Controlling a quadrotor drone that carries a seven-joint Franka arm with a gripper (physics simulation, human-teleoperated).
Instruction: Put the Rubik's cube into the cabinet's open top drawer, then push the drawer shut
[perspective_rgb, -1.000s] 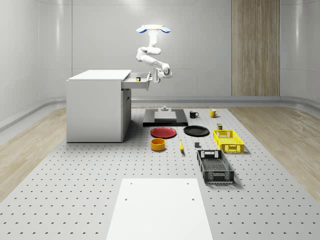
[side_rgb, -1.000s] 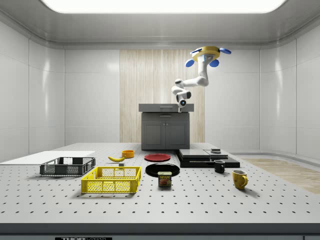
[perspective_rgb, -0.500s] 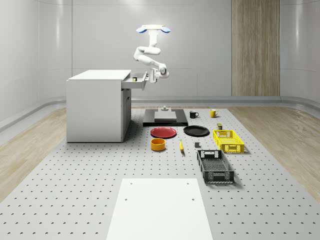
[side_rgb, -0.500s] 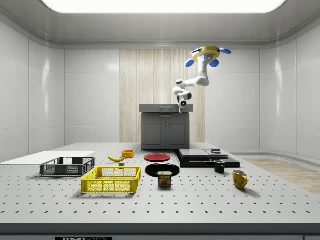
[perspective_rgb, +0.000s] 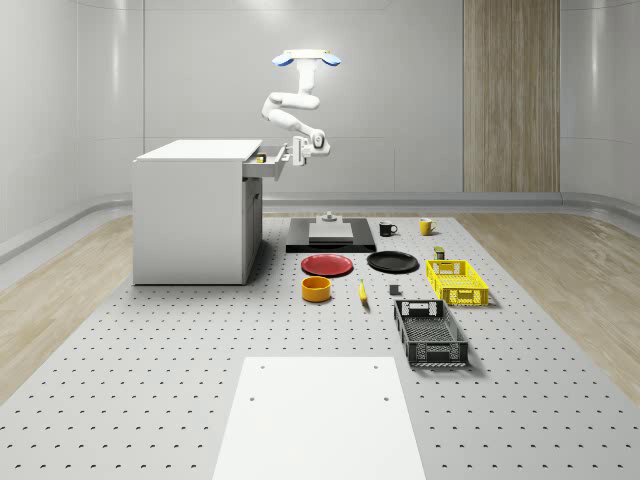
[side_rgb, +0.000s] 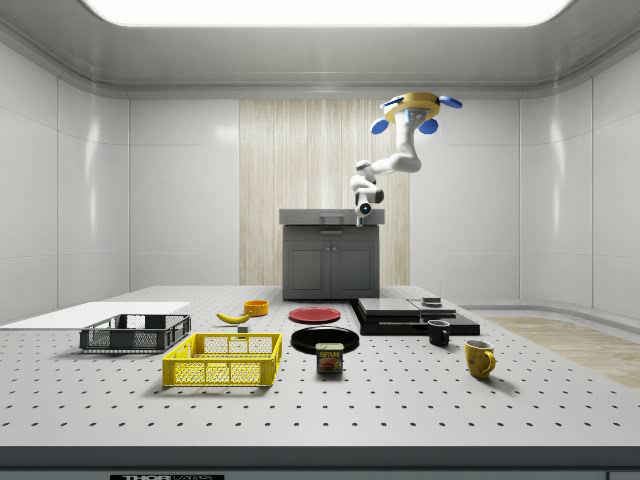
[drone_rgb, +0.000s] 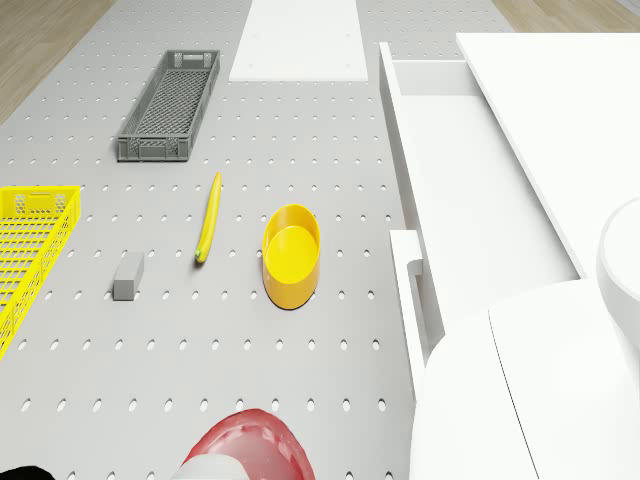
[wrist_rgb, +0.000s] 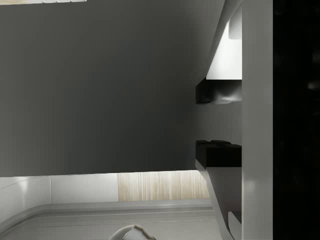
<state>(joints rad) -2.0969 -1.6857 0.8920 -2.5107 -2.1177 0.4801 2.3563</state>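
Note:
The white cabinet stands at the whole-scene view's left, its top drawer partly out. A yellow corner of the Rubik's cube peeks from the drawer. The drone hovers above and right of the drawer front. Its arm bends down, and my gripper is against the drawer front. In the wrist view the gripper is open, two black fingers apart, close to a grey panel. In the side view the gripper sits at the cabinet's top edge. The drone view looks down into the drawer.
On the perforated table lie a red plate, black plate, yellow bowl, banana, yellow basket and grey crate. Behind them are a black platform and two mugs.
The gripper has moved toward the whole-scene view's left with the drawer front, and the drawer has slid further into the cabinet. The drone holds its place.

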